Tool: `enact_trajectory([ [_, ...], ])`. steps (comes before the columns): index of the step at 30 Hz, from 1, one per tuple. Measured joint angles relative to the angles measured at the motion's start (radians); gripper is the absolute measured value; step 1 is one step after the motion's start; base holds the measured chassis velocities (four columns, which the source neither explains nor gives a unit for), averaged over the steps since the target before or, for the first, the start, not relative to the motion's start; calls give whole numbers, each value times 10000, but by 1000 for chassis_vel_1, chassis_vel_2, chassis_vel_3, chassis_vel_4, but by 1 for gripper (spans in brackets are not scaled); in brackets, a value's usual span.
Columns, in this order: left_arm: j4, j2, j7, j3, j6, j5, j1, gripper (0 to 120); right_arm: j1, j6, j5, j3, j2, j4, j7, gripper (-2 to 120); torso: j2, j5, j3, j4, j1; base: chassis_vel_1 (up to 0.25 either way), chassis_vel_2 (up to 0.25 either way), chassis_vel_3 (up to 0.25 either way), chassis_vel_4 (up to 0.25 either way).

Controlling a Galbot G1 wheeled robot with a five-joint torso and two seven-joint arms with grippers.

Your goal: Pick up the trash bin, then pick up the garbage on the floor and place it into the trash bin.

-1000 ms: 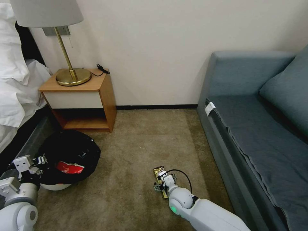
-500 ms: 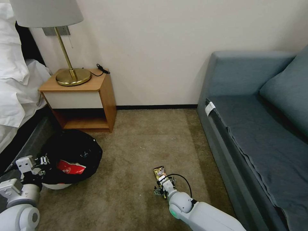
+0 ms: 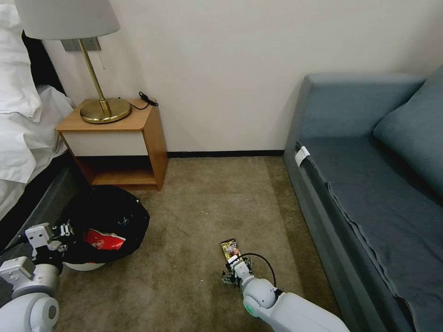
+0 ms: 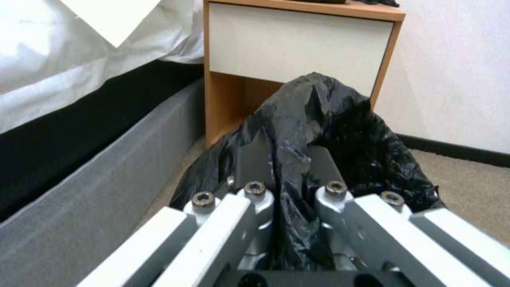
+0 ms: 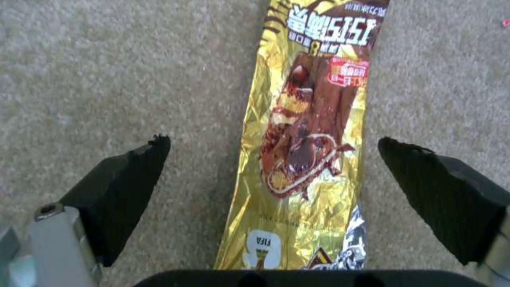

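Note:
The trash bin [image 3: 83, 266], white with a black bag [image 3: 108, 214] over its rim, stands on the carpet at the left, by the bed. A red-white wrapper [image 3: 104, 240] lies inside it. My left gripper [image 3: 64, 229] is shut on the bin's near rim; in the left wrist view its fingers [image 4: 254, 157] pinch a fold of the black bag [image 4: 318, 115]. A brown-gold snack wrapper [image 3: 229, 248] lies flat on the carpet in the middle. My right gripper [image 3: 235, 269] hangs low over its near end, open, with the wrapper [image 5: 310, 131] between the two spread fingertips [image 5: 143, 159].
A wooden nightstand [image 3: 115, 143] with a brass lamp [image 3: 104, 108] stands behind the bin against the wall. The bed [image 3: 23, 138] runs along the left and a blue-grey sofa [image 3: 369, 184] along the right. Bare carpet [image 3: 198, 193] lies between them.
My right gripper has come down lower over the wrapper, so more of the wrapper shows ahead of it. The bin with my left gripper has shifted slightly right.

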Motion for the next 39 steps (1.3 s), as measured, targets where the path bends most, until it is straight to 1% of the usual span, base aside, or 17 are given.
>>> enact_trajectory([
  [2, 40, 2, 4, 3, -17, 0, -31, 4, -44, 15, 5, 5, 3, -52, -19, 96, 0, 0, 0, -1, 0, 0, 0, 0, 0],
  [12, 54, 46, 9, -24, -18, -28, -37, 4, -67, 76, 45, 76, 43, -286, -189, 93, 0, 0, 0, -1, 0, 0, 0, 0, 0],
  [18, 54, 37, 27, -39, -19, -29, -40, 4, -53, 166, 44, 141, 139, -484, -294, 88, 0, 0, 0, -1, 0, 0, 0, 0, 0],
  [20, 55, 35, 37, -37, -23, -28, -54, 4, -50, 183, 44, 153, 151, -521, -344, 85, 0, -1, -1, -1, 0, 0, 0, 0, 0],
  [27, 112, 40, 73, -37, -38, -28, -98, 4, -61, 236, 49, 189, 169, -624, -392, 82, 1, 1, -1, 0, 0, 0, 0, 0, 0],
  [29, 126, 40, 83, -24, -42, -26, -114, 4, -66, 242, 60, 194, 171, -624, -402, 76, 1, 2, -1, 1, -1, 0, 0, 0, 0],
  [30, 126, 40, 83, -24, -42, -26, -114, 4, -66, 242, 60, 194, 171, -624, -402, 76, 1, 2, -1, 1, -1, 0, 0, 0, 0],
  [31, 137, 39, 92, -7, -46, -21, -128, 4, -67, 246, 71, 198, 173, -623, -409, 71, 1, 4, -1, 2, 0, 0, 0, 0, 0],
  [32, 147, 39, 99, 0, -47, -16, -145, 4, -68, 255, 76, 206, 174, -622, -413, 63, 1, 7, -1, 4, -1, 0, 0, 0, 0],
  [33, 147, 39, 99, 0, -47, -16, -145, 4, -68, 255, 76, 206, 174, -622, -413, 63, 1, 7, -1, 4, -1, 0, 0, 0, 0],
  [35, 153, 41, 110, 2, -51, -13, -163, 4, -68, 261, 78, 253, 162, -626, -411, 53, 1, 3, -1, 4, 0, 0, 0, 0, 0],
  [36, 153, 41, 110, 2, -51, -13, -163, 4, -68, 261, 78, 253, 162, -626, -411, 53, 1, 3, -1, 4, 0, 0, 0, 0, 0],
  [38, 157, 47, 133, -1, -69, -12, -165, 4, -83, 271, 76, 266, 142, -619, -398, 41, 1, 4, 0, 3, 0, 0, 0, 0, 0],
  [39, 157, 47, 133, -1, -69, -12, -165, 4, -83, 271, 76, 266, 142, -619, -398, 41, 1, 4, 0, 3, 0, 0, 0, 0, 0],
])
